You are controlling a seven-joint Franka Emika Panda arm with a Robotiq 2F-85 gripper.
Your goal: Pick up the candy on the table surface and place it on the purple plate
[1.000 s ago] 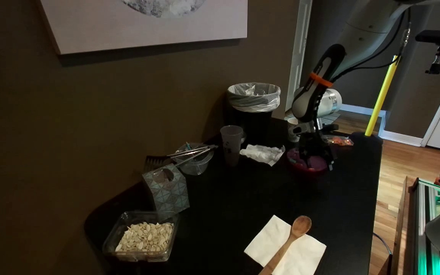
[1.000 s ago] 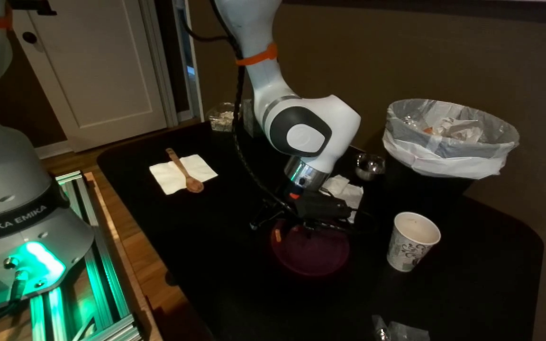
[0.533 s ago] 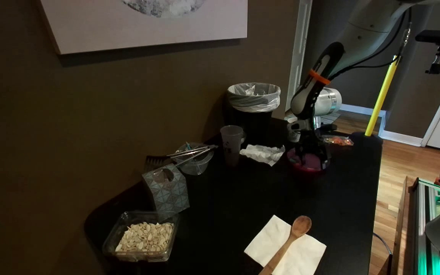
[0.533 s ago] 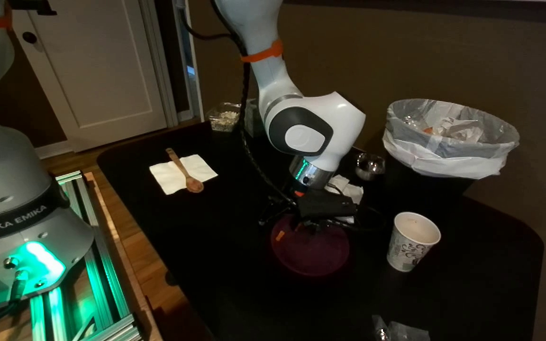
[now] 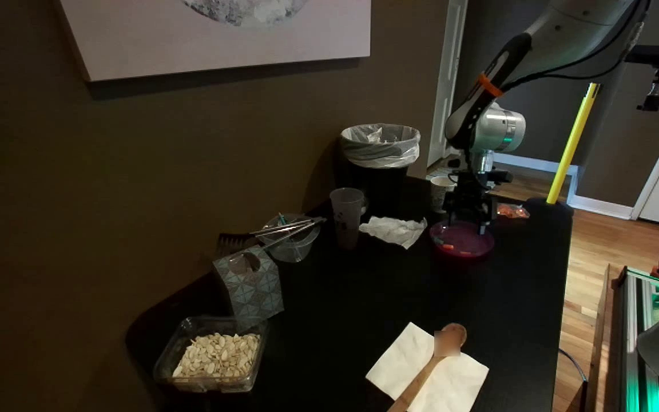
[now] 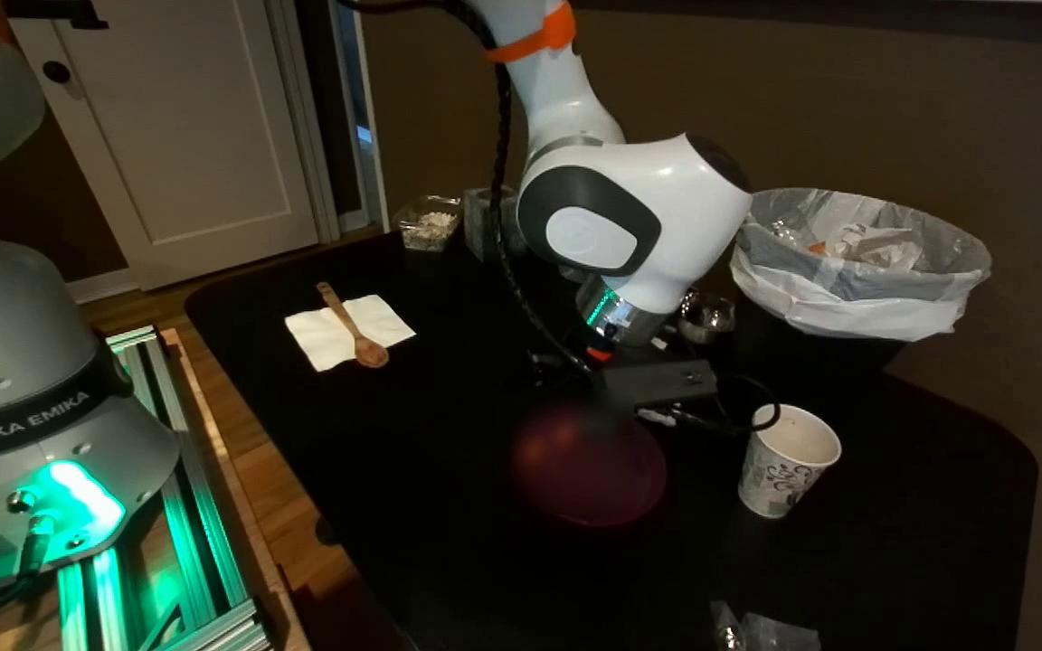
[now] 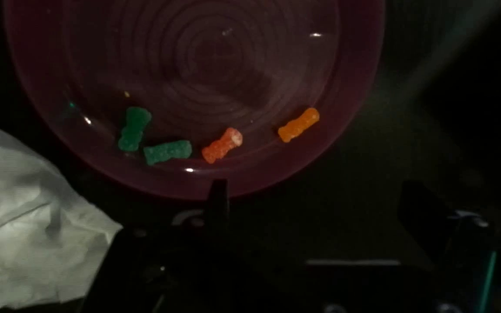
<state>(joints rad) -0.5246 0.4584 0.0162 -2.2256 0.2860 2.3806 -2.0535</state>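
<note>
The purple plate (image 7: 355,100) fills the upper part of the wrist view and shows in both exterior views (image 5: 461,233) (image 6: 593,497). On it lie two green candies (image 7: 135,129) (image 7: 168,151), a red-orange candy (image 7: 222,145) and an orange candy (image 7: 298,124). My gripper (image 7: 315,187) is open, with nothing between its fingers. In an exterior view the gripper (image 5: 467,224) is above the plate. In the wrist view the left fingertip overlaps the plate's rim and the right one is beyond the rim. No loose candy shows on the bare table.
White crumpled paper (image 7: 24,226) lies beside the plate. A paper cup (image 6: 783,466), a lined bin (image 6: 856,307), a silvery pot (image 6: 706,318) and a clear tall cup (image 5: 348,214) stand around. A wooden spoon (image 6: 349,325) lies on a napkin. A packet with orange contents (image 5: 512,211) lies behind.
My gripper has risen from low at the plate to above it, and the arm has lifted. The candies on the plate are now uncovered. The plate has not moved.
</note>
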